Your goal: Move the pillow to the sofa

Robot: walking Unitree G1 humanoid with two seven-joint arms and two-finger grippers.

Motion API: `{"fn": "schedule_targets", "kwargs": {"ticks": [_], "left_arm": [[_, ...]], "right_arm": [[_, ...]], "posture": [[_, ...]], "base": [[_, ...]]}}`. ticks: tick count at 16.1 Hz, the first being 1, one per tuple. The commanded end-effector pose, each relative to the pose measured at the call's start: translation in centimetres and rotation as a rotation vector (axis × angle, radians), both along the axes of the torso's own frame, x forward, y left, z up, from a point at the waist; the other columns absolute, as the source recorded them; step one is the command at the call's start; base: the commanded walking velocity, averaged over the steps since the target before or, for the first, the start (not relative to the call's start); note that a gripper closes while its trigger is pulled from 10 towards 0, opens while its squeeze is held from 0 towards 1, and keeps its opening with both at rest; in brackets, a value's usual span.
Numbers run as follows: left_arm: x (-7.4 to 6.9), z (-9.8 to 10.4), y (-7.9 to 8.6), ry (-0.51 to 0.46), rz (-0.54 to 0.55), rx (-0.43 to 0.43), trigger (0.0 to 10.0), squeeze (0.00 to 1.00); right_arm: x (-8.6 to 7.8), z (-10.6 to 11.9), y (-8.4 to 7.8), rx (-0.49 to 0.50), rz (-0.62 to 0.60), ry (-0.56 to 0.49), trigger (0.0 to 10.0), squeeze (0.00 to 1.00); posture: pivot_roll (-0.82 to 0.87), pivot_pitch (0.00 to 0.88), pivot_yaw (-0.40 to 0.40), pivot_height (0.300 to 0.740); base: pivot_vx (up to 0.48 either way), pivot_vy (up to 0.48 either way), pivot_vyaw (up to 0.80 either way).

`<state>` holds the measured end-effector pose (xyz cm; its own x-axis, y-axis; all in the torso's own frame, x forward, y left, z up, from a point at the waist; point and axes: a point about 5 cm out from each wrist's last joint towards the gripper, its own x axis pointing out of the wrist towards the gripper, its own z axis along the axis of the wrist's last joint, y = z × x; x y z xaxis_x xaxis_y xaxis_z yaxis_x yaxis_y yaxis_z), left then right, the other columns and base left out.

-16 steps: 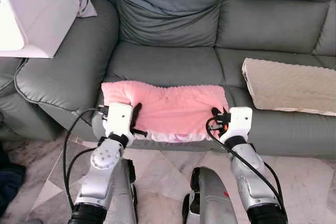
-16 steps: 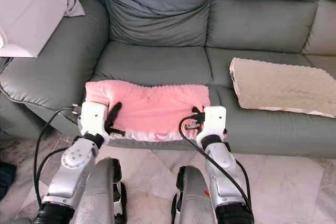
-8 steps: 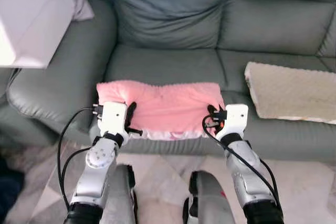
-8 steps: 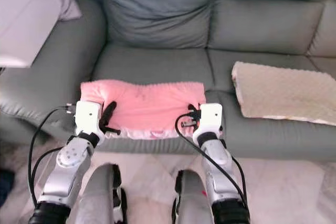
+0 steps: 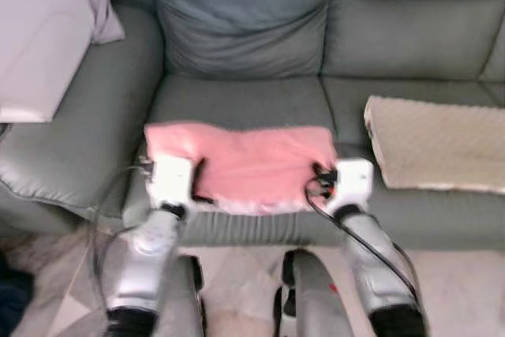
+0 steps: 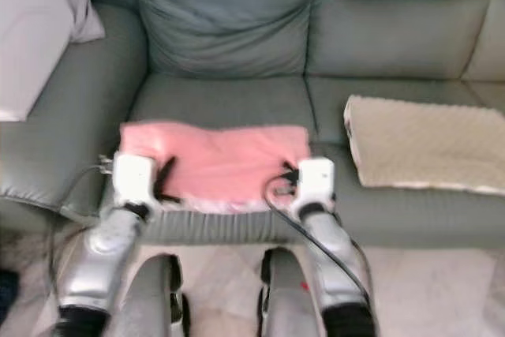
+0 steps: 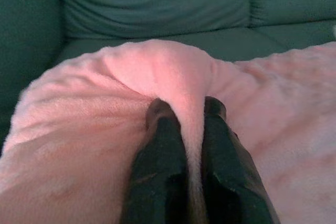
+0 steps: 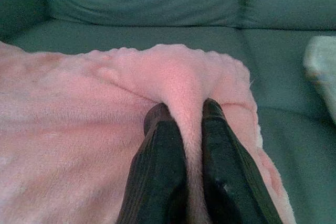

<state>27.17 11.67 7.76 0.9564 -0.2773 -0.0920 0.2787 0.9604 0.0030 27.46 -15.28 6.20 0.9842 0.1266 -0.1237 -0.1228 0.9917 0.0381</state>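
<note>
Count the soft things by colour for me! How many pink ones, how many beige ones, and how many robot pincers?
Pink pillow: 1
Beige pillow: 1
Robot pincers, left pincer and right pincer: 2
Total: 4

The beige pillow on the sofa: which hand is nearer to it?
Right. The right hand grips the pink pillow beside the beige pillow; the left hand holds the far end.
</note>
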Motion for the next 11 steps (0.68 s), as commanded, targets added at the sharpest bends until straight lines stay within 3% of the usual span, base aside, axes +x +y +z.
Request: {"fn": "schedule_targets", "kwargs": {"ticks": [1, 5, 8, 10, 11], "left_arm": [[0.0, 0.3, 0.1, -0.015, -0.007, 0.016, 10.0, 0.0], [-0.3, 0.5, 0.2, -0.026, 0.006, 0.018, 10.0, 0.0], [-0.1, 0.0, 2.0, -0.006, 0.078, 0.021, 10.0, 0.0], [0.5, -0.1, 2.7, 0.005, 0.111, 0.039, 10.0, 0.0], [1.6, -0.1, 2.6, 0.011, 0.12, 0.066, 10.0, 0.0]], "right_arm": [[0.1, 0.2, 0.0, 0.011, -0.01, -0.015, 10.0, 0.0], [-0.3, 0.1, 0.0, 0.012, -0.006, -0.004, 10.0, 0.0], [-0.8, -0.1, -0.2, 0.026, 0.026, 0.008, 10.0, 0.0], [-0.3, 0.3, -0.7, -0.014, 0.035, 0.0, 10.0, 0.0], [0.8, 0.7, -1.5, -0.034, 0.034, 0.001, 10.0, 0.0]], "posture": [[0.0, 0.17, -0.027, 0.631], [0.0, 0.207, -0.041, 0.631], [-0.01, 0.267, -0.046, 0.631], [-0.01, 0.303, -0.043, 0.631], [-0.01, 0.344, -0.04, 0.631]], "base": [[0.274, 0.0, 0.0], [0.132, 0.0, 0.0], [0.0, 0.0, 0.0], [0.0, 0.0, 0.0], [0.0, 0.0, 0.0]]}}
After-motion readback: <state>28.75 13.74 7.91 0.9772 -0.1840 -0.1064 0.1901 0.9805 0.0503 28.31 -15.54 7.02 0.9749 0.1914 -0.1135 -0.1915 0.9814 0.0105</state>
